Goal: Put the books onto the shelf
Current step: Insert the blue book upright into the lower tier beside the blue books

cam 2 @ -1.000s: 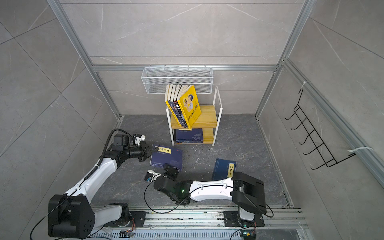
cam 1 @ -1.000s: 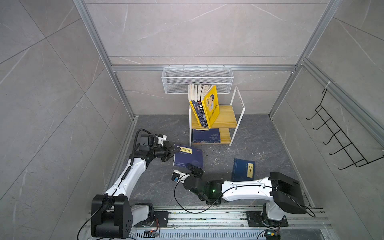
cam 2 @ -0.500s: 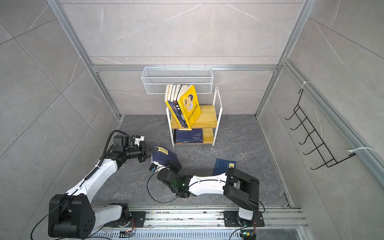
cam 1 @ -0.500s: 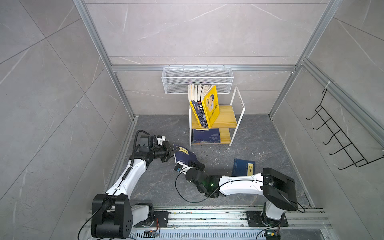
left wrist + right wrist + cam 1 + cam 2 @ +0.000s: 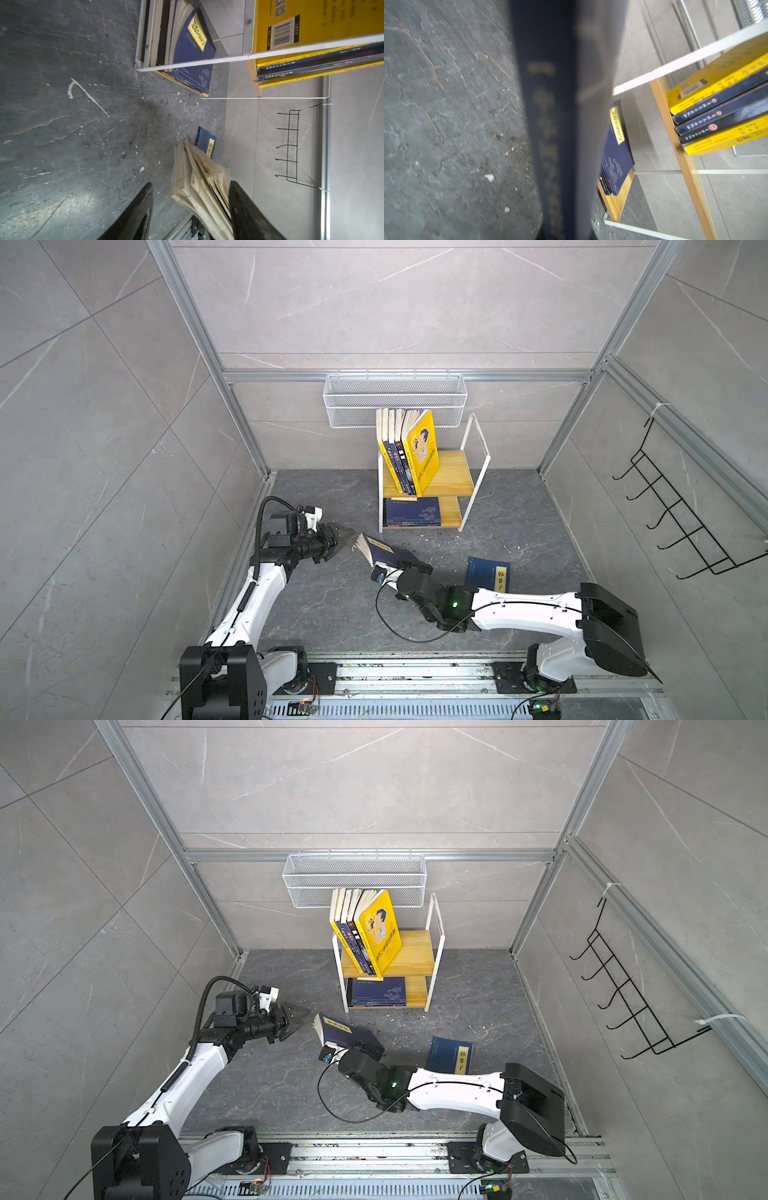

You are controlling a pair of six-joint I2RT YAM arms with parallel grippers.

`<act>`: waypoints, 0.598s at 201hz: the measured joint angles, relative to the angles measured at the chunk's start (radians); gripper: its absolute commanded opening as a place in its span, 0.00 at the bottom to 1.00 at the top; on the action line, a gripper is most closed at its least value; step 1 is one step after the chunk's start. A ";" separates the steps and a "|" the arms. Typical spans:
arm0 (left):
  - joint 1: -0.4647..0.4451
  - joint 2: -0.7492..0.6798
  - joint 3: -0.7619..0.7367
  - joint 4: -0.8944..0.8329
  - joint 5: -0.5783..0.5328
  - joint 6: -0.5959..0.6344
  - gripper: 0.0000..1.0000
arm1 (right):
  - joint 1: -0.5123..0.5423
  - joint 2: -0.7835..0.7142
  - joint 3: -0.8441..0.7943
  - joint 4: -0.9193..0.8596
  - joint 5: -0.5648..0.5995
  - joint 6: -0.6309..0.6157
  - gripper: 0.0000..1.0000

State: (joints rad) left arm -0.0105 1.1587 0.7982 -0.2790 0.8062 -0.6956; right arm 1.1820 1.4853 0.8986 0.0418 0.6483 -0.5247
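Left arm (image 5: 259, 597), right arm (image 5: 523, 610): white links, black joints, looped black cables. Left tool (image 5: 347, 539) black, pointed. Green LED on right.

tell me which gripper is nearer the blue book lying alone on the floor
Right. The right gripper, shut on the navy book, sits left of the blue book in both top views; the left gripper hangs farther left, beyond the navy book, jaws open.

My two top views hang high at the front, looking steeply down over the booth, both showing the shelf (image 5: 453, 472) at the back. My left wrist camera looks close along my left fingers (image 5: 135, 216) toward that shelf. My right one faces it too, with a blurred navy book (image 5: 560, 124) close against the lens.
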 measured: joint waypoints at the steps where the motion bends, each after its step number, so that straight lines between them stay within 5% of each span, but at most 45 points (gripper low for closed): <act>1: 0.000 -0.001 0.000 -0.002 -0.001 0.005 0.64 | -0.003 -0.004 0.000 -0.005 -0.004 0.000 0.00; 65: 0.065 -0.139 0.000 -0.108 -0.087 0.251 0.82 | -0.142 -0.068 0.071 -0.239 -0.130 -0.093 0.00; 100: 0.114 -0.173 -0.003 -0.129 -0.130 0.357 0.99 | -0.185 -0.068 0.169 -0.334 -0.109 -0.152 0.00; 120: 0.142 -0.187 -0.002 -0.159 -0.175 0.437 1.00 | -0.197 -0.052 0.222 -0.359 -0.080 -0.198 0.00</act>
State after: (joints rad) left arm 0.1318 0.9718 0.7963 -0.4381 0.6308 -0.2588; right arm 0.9852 1.4330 1.1206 -0.3176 0.5682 -0.7231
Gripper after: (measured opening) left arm 0.994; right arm 0.100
